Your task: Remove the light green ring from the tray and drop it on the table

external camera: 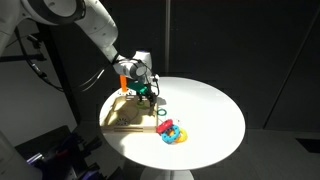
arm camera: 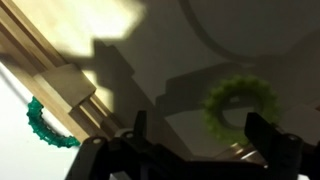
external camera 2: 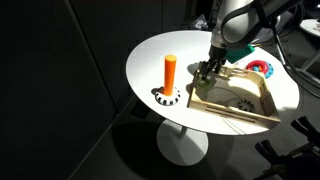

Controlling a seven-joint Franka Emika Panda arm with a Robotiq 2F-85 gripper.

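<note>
The light green ring (arm camera: 240,108) lies flat on the shaded floor of the wooden tray (arm camera: 70,92). My gripper (arm camera: 200,132) is open just above it, and the ring sits under the tip of the right finger. In both exterior views the gripper (external camera: 142,88) (external camera 2: 208,74) hangs low over one corner of the tray (external camera: 122,120) (external camera 2: 250,112) on the round white table (external camera: 215,110) (external camera 2: 150,55). There the ring shows beside the fingers.
A dark green ring (arm camera: 45,125) lies just outside the tray's rim. A red, blue and yellow ring pile (external camera: 172,132) (external camera 2: 262,68) lies on the table beside the tray. An orange peg (external camera 2: 170,72) stands upright on a striped base.
</note>
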